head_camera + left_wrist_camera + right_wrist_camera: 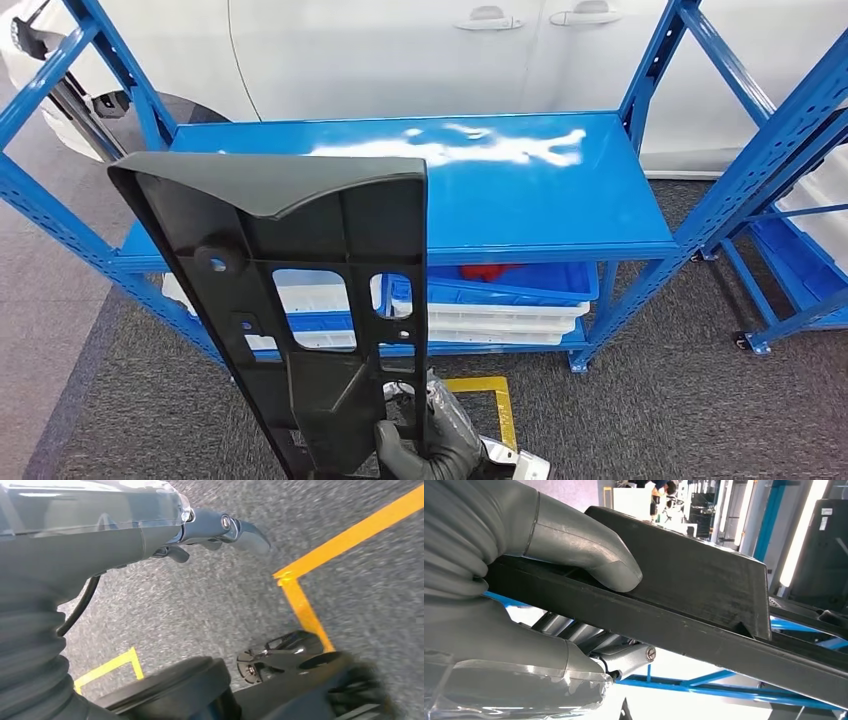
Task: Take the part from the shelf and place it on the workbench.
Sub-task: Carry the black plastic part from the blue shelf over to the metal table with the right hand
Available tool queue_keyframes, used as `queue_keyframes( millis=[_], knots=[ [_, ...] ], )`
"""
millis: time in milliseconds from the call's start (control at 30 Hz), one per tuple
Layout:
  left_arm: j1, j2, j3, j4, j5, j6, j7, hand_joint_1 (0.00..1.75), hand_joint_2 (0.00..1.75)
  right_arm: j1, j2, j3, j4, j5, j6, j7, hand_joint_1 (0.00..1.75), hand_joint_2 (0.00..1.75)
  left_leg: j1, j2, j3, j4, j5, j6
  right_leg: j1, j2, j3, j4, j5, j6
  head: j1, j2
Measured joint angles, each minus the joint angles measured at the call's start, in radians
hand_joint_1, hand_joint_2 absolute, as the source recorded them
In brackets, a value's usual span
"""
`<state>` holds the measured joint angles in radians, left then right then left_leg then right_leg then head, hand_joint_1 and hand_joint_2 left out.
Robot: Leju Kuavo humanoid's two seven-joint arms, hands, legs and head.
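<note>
Part [300, 290], a long black moulded plastic panel, stands nearly upright in front of the blue shelf [560, 215], clamped at its lower end by the right hand [432, 445]. The right wrist view has the thumb [589, 555] pressed on a raised rib, fingers under the edge. It looks stiff, light but top-heavy when held this low; its matte ribs and cut-outs offer grip. The left hand [220, 532] hangs over grey carpet, fingers loosely apart, holding nothing.
</note>
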<state>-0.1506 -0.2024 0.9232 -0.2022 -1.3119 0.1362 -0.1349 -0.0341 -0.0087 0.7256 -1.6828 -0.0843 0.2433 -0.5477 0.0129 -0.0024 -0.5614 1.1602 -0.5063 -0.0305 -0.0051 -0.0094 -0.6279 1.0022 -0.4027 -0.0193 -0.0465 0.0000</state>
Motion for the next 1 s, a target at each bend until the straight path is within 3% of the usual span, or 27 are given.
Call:
queue_keyframes(
  millis=[67,100,167,200,233,267,333,367,400,433,500,567,600,667,700,733,767,833,867,900,933,1000],
  knots=[
    [-0.004,0.000,0.000,0.000,-0.001,-0.001,0.001,0.00,1.75,-0.002,0.003,-0.002,0.000,0.000,0.001,0.000,1.75,1.75,-0.004,-0.002,0.091,-0.138,-0.011,0.011,0.002,-0.001,-0.013,0.004,0.016,0.011,0.000,0.000],
    [-0.005,0.000,0.000,0.000,-0.002,-0.002,0.002,0.00,1.75,-0.003,0.005,-0.002,0.000,0.000,0.002,0.000,1.75,1.75,-0.007,-0.002,0.110,-0.174,-0.021,0.018,0.002,-0.002,-0.015,0.004,0.025,0.017,0.000,0.000],
    [-0.003,0.000,0.000,0.000,-0.004,-0.004,0.001,0.00,1.75,-0.004,0.008,-0.003,-0.001,0.000,0.004,0.000,1.75,1.75,-0.008,-0.001,0.102,-0.185,-0.012,0.033,0.000,-0.003,-0.018,0.002,0.039,0.030,0.000,0.000],
    [-0.003,-0.001,0.000,0.000,-0.005,-0.006,0.000,0.00,1.75,-0.003,0.008,-0.003,-0.001,0.000,0.005,0.000,1.75,1.75,-0.007,0.002,0.094,-0.186,-0.002,0.042,-0.001,-0.001,-0.025,0.009,0.028,0.036,0.000,0.000],
    [-0.003,-0.001,0.000,0.000,-0.007,-0.007,-0.001,0.00,1.75,-0.001,0.008,-0.004,-0.001,0.000,0.005,0.000,1.75,1.75,-0.005,0.004,0.083,-0.188,0.011,0.051,-0.002,0.001,-0.036,0.032,-0.001,0.041,0.000,0.000],
    [-0.003,-0.001,0.000,0.000,-0.008,-0.008,-0.002,0.00,1.75,0.001,0.008,-0.004,-0.002,0.001,0.005,0.000,1.75,1.75,-0.004,0.007,0.069,-0.189,0.024,0.058,-0.004,0.003,-0.052,0.076,-0.049,0.045,0.000,0.000],
    [-0.004,-0.001,-0.001,0.000,-0.010,-0.010,-0.003,0.00,1.75,0.007,0.007,-0.007,-0.002,0.003,0.002,0.000,1.75,1.75,-0.007,0.009,0.041,-0.187,0.047,0.064,-0.006,0.005,-0.083,0.205,-0.147,0.051,0.000,0.000],
    [-0.004,-0.001,-0.001,0.000,-0.011,-0.010,-0.003,0.00,1.75,0.011,0.006,-0.008,-0.002,0.005,0.001,-0.001,1.75,1.75,-0.009,0.010,0.025,-0.185,0.058,0.064,-0.007,0.005,-0.091,0.263,-0.168,0.053,0.000,0.000],
    [-0.004,-0.001,-0.001,0.000,-0.012,-0.011,-0.003,0.00,1.75,0.016,0.005,-0.010,-0.002,0.007,-0.001,-0.002,1.75,1.75,-0.010,0.010,0.009,-0.181,0.068,0.063,-0.007,0.005,-0.085,0.293,-0.164,0.054,0.000,0.000],
    [-0.004,-0.001,-0.001,0.000,-0.013,-0.012,-0.003,0.00,1.75,0.021,0.004,-0.012,-0.002,0.009,-0.001,-0.003,1.75,1.75,-0.011,0.010,-0.007,-0.176,0.077,0.062,-0.008,0.005,-0.062,0.288,-0.142,0.053,0.000,0.000],
    [-0.004,-0.001,-0.002,0.000,-0.014,-0.013,-0.003,0.00,1.75,0.026,0.004,-0.016,-0.004,0.013,-0.001,-0.005,1.75,1.75,-0.012,0.010,-0.037,-0.164,0.092,0.057,-0.007,0.005,0.033,0.177,-0.101,0.045,0.000,0.000],
    [-0.005,-0.002,-0.003,0.000,-0.015,-0.013,-0.004,0.00,1.75,0.029,0.004,-0.018,-0.009,0.017,0.000,-0.007,1.75,1.75,-0.014,0.009,-0.054,-0.154,0.106,0.049,-0.002,0.006,0.126,0.040,-0.110,0.034,0.000,0.000],
    [-0.006,-0.003,-0.003,0.000,-0.016,-0.014,-0.004,0.00,1.75,0.031,0.004,-0.019,-0.011,0.018,0.001,-0.008,1.75,1.75,-0.014,0.009,-0.058,-0.153,0.113,0.043,0.002,0.007,0.148,0.003,-0.120,0.029,0.000,0.000],
    [-0.006,-0.003,-0.004,0.000,-0.017,-0.015,-0.005,0.00,1.75,0.034,0.004,-0.021,-0.013,0.018,0.001,-0.009,1.75,1.75,-0.012,0.009,-0.062,-0.157,0.128,0.031,0.004,0.006,0.145,-0.013,-0.110,0.017,0.000,0.000],
    [-0.007,-0.003,-0.005,0.000,-0.018,-0.015,-0.005,0.00,1.75,0.035,0.004,-0.022,-0.014,0.018,0.001,-0.010,1.75,1.75,-0.011,0.008,-0.067,-0.154,0.124,0.025,0.002,0.005,0.138,-0.017,-0.099,0.010,0.000,0.000],
    [-0.006,-0.003,-0.005,0.000,-0.018,-0.016,-0.005,0.00,1.75,0.037,0.004,-0.023,-0.014,0.018,0.001,-0.010,1.75,1.75,-0.011,0.007,-0.076,-0.138,0.101,0.020,-0.001,0.004,0.128,-0.021,-0.086,0.002,0.000,0.000],
    [-0.006,-0.003,-0.006,0.000,-0.019,-0.017,-0.005,0.00,1.75,0.038,0.004,-0.023,-0.015,0.018,0.001,-0.010,1.75,1.75,-0.009,0.006,-0.089,-0.103,0.059,0.015,-0.004,0.002,0.115,-0.025,-0.071,-0.004,0.000,0.000],
    [-0.006,-0.003,-0.007,0.000,-0.021,-0.018,-0.004,0.00,1.75,0.041,0.004,-0.026,-0.015,0.018,0.001,-0.011,1.75,1.75,-0.004,0.006,-0.118,0.016,-0.044,0.005,-0.003,0.001,0.083,-0.024,-0.046,-0.010,0.000,0.000],
    [-0.006,-0.003,-0.008,0.000,-0.023,-0.018,-0.004,0.00,1.75,0.043,0.004,-0.027,-0.015,0.019,0.001,-0.011,1.75,1.75,-0.001,0.006,-0.126,0.076,-0.073,0.000,-0.003,0.000,0.067,-0.023,-0.034,-0.009,0.000,0.000],
    [-0.006,-0.003,-0.008,0.000,-0.024,-0.019,-0.004,0.00,1.75,0.045,0.004,-0.028,-0.015,0.019,0.001,-0.011,1.75,1.75,0.001,0.006,-0.124,0.116,-0.077,-0.004,-0.003,-0.001,0.051,-0.021,-0.023,-0.008,0.000,0.000],
    [-0.006,-0.002,-0.009,0.000,-0.026,-0.019,-0.004,0.00,1.75,0.046,0.004,-0.029,-0.015,0.019,0.001,-0.011,1.75,1.75,0.003,0.006,-0.107,0.124,-0.058,-0.007,-0.003,-0.002,0.035,-0.018,-0.012,-0.006,0.000,0.000],
    [-0.008,-0.002,-0.009,0.000,-0.028,-0.020,-0.003,0.00,1.75,0.048,0.004,-0.031,-0.015,0.020,0.001,-0.011,1.75,1.75,0.007,0.006,-0.024,0.037,-0.006,-0.009,-0.005,-0.001,0.004,-0.009,0.008,0.002,0.000,0.000]
  ],
)
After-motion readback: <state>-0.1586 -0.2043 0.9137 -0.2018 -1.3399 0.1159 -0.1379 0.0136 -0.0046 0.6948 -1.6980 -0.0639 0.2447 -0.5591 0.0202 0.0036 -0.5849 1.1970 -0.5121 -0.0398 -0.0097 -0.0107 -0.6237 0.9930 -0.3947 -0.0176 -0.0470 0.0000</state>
